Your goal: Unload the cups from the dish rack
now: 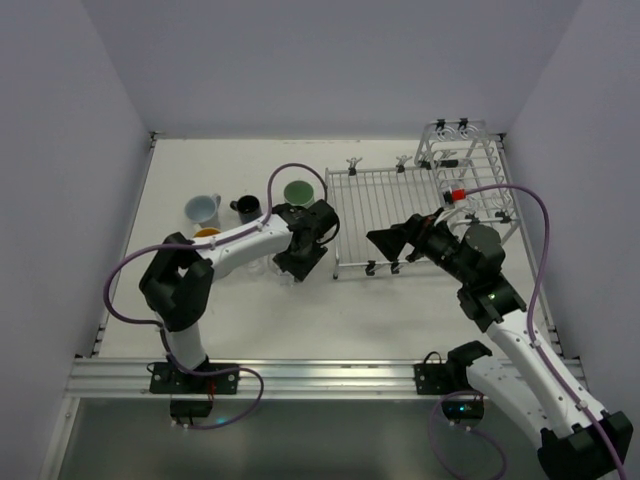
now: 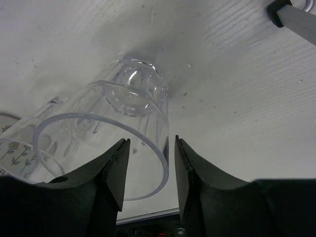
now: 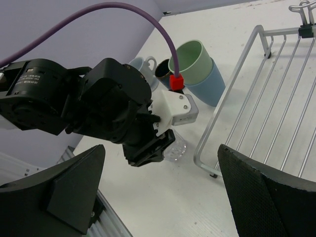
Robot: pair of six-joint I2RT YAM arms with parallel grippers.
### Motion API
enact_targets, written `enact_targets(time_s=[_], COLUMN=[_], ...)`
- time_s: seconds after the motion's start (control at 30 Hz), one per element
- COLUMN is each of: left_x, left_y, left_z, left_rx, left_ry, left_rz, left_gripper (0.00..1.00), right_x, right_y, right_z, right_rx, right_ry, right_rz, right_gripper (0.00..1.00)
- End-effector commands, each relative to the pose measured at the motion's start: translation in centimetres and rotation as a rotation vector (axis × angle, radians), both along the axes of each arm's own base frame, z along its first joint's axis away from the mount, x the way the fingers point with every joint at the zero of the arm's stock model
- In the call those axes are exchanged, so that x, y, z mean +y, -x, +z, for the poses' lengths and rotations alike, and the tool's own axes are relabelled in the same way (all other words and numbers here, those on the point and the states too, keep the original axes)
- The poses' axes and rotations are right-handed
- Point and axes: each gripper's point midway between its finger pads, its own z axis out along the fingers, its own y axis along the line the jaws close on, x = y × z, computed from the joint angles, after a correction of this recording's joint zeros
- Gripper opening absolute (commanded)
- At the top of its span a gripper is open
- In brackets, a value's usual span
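Note:
My left gripper is above the table just left of the dish rack. Its fingers straddle the rim wall of a clear glass whose base rests on the table. The jaws stand apart with a gap round the thin wall. A second clear glass is beside it. My right gripper is wide open and empty, above the rack's front-left corner. A pale green tumbler, a dark mug, a light blue cup and an orange-inside cup stand on the table left of the rack.
The rack's raised slotted section stands at the back right. Pale lavender walls enclose the table on three sides. In the right wrist view the green tumbler sits in a light blue tumbler. A metal rail runs along the near edge.

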Motion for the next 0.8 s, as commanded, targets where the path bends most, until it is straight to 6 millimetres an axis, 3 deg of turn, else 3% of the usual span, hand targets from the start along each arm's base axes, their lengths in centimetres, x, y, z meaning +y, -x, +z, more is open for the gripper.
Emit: enact_targets(time_s=[0.0,0.1,0.13,0.17,0.3,0.5,0.53,0.6,0.63,0.67,0.7,0.77], left_x=[-0.6,-0.8,-0.7,-0.8,-1.5,-2.0,-1.2,-0.7,0.4,1.1,3.0,4.5], left_y=[-1.3,-1.6,-1.9,-2.2,-4.1,-7.1,-6.9,-6.9,-6.4,-5.8,-4.2,-3.0], left_z=[1.5,2.2,2.7,3.2,7.3,18.3,21.3,25.1,28.4,30.1,33.3,35.2], left_rx=[-0.058,-0.083,-0.101,-0.12,-0.25,-0.582,-0.66,-0.769,-0.864,-0.912,-0.995,-1.083], left_ry=[0.01,0.019,0.022,0.028,0.09,0.315,0.365,0.46,0.545,0.59,0.677,0.773], left_rz=[-0.018,-0.011,-0.002,0.0,0.035,0.114,0.135,0.159,0.188,0.198,0.222,0.249], left_gripper=[0.49,0.65,0.77,1.0,1.0,1.0,1.0,1.0,1.0,1.0,1.0,1.0], right_x=[-0.1,-0.4,-0.5,-0.5,-0.9,-2.0,-2.5,-3.6,-4.1,-5.1,-5.8,-8.0], right_y=[0.1,0.0,0.1,0.1,0.2,0.7,0.8,1.4,1.7,2.3,2.7,3.4], right_z=[0.5,0.9,1.2,1.3,2.5,5.2,5.8,7.1,7.3,8.2,9.1,10.0], right_rx=[-0.038,-0.048,-0.055,-0.057,-0.078,-0.121,-0.131,-0.158,-0.158,-0.19,-0.215,-0.251], right_ry=[0.004,0.005,0.002,0.002,-0.002,-0.024,-0.032,-0.052,-0.054,-0.067,-0.071,-0.072], right_rz=[-0.003,-0.02,-0.023,-0.026,-0.043,-0.099,-0.124,-0.176,-0.198,-0.236,-0.264,-0.367], right_gripper=[0.99,0.99,0.99,0.99,0.99,0.99,0.99,0.99,0.99,0.99,0.99,0.99])
